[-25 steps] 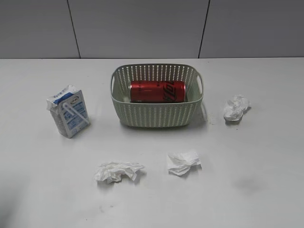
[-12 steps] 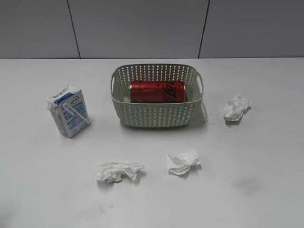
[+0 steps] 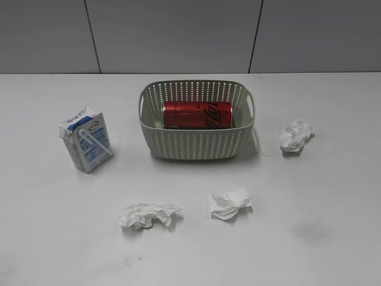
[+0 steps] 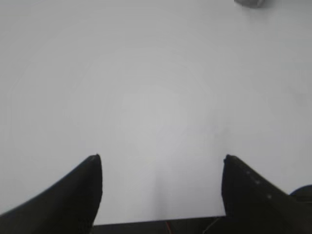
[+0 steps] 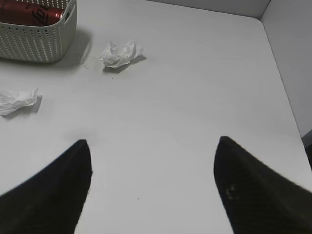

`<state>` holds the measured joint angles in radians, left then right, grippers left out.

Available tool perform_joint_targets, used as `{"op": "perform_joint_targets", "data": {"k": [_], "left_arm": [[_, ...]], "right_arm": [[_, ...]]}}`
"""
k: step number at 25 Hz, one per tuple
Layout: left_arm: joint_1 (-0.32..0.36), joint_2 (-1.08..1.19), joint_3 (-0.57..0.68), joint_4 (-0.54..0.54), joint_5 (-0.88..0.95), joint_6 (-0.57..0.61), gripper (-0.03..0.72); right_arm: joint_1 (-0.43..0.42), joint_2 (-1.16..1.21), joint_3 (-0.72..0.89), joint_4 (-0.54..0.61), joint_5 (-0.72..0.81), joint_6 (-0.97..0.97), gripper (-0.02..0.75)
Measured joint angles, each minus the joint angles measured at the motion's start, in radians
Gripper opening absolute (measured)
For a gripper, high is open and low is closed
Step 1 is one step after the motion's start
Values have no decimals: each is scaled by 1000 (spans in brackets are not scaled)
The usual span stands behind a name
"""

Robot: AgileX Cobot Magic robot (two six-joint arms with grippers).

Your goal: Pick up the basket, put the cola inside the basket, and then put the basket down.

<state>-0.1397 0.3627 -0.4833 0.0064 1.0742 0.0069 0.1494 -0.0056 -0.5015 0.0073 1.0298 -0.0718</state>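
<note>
The pale sage-green basket (image 3: pixel 196 143) stands on the white table at the middle back. The red cola can (image 3: pixel 197 114) lies on its side inside it. The right wrist view shows the basket's corner (image 5: pixel 44 36) with the can (image 5: pixel 34 12) at the top left. My left gripper (image 4: pixel 161 158) is open and empty over bare table. My right gripper (image 5: pixel 152 142) is open and empty, well apart from the basket. Neither gripper shows in the exterior view.
A blue-and-white milk carton (image 3: pixel 87 139) stands left of the basket. Crumpled tissues lie at the front left (image 3: pixel 147 215), front middle (image 3: pixel 229 204) and right (image 3: pixel 296 134). Two of them show in the right wrist view (image 5: pixel 121 53) (image 5: pixel 18 100). A grey wall stands behind.
Nothing on the table has moved. The faint shadows at the front edge of the table have shifted slightly.
</note>
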Motion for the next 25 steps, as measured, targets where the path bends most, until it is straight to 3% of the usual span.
{"op": "perform_joint_targets", "data": {"k": [13, 25], "left_arm": [[0, -349, 0, 2, 6, 0, 574], [0, -368, 0, 4, 9, 0, 573]], "right_arm": [[0, 0, 0, 0, 0, 0, 592], [0, 0, 0, -60, 0, 0, 592]]}}
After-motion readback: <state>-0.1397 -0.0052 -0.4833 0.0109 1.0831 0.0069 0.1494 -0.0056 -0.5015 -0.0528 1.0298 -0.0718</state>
